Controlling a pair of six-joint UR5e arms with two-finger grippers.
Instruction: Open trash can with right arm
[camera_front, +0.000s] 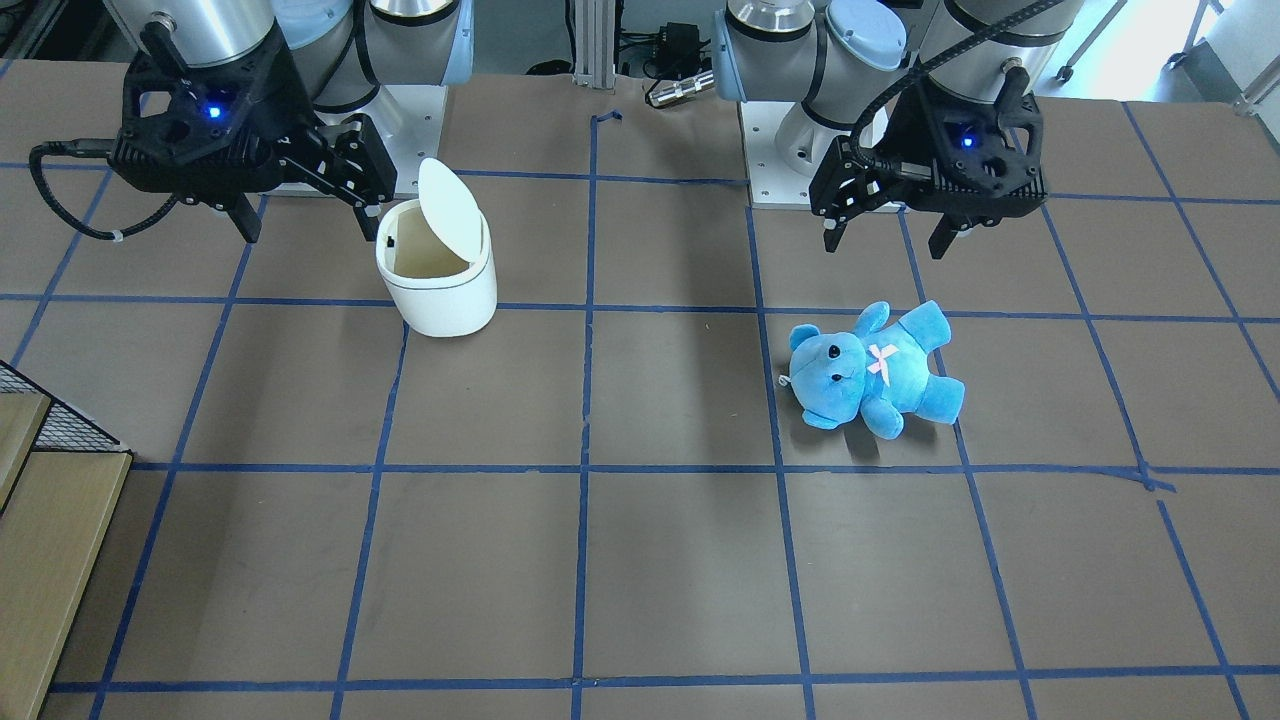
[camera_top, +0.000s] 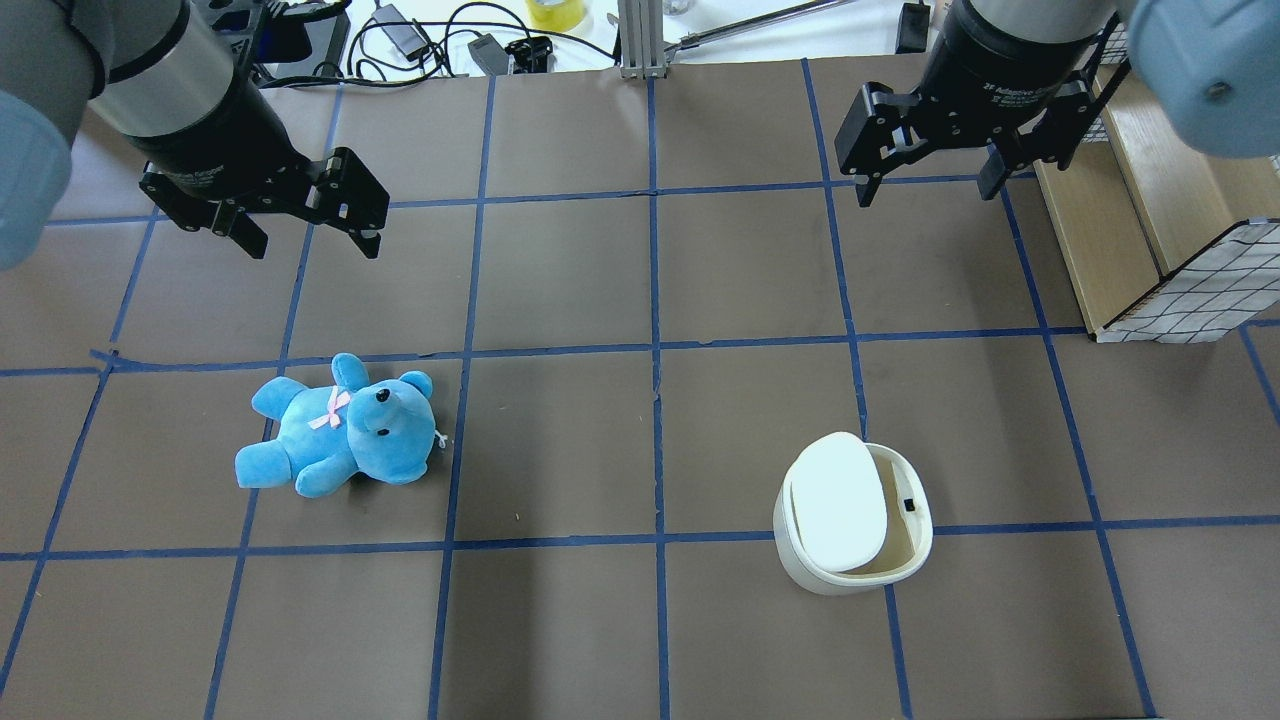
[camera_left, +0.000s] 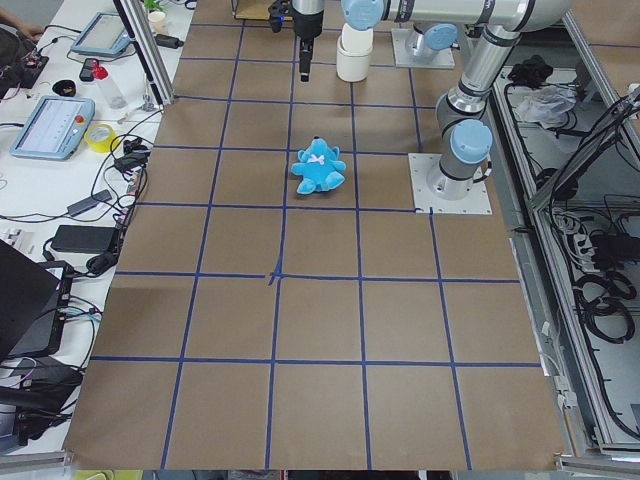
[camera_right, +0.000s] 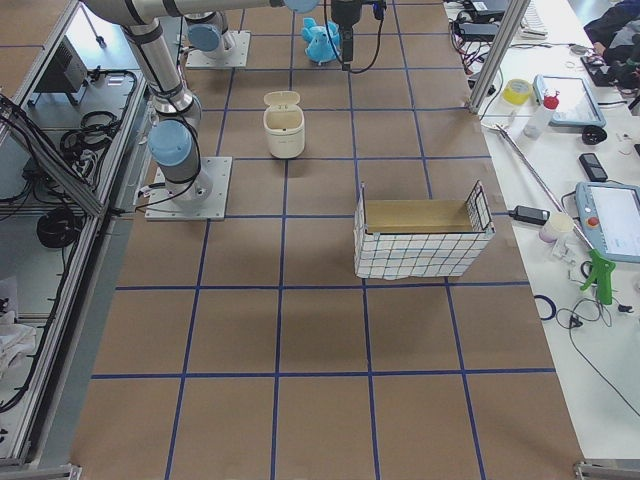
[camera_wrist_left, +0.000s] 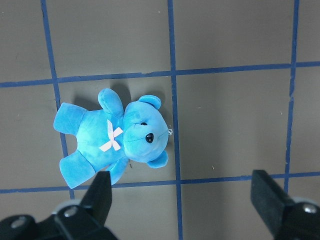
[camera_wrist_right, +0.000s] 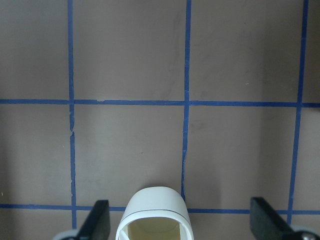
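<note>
Right gripper (camera_front: 305, 215) hangs wide and empty; the trash can (camera_front: 445, 295) sits just beside it, lower, on the bench (camera_front: 680, 400). Its lid (camera_front: 450, 212) is tipped up, so opening looks done; next, lift clear

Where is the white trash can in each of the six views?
Front-facing: trash can, upper left.
Overhead: trash can, lower right.
Exterior left: trash can, top edge, middle.
Exterior right: trash can, upper left of centre.
Left wrist: not in it.
Right wrist: trash can, bottom edge, middle.
Landmark: blue teddy bear, absent only from right wrist.
</note>
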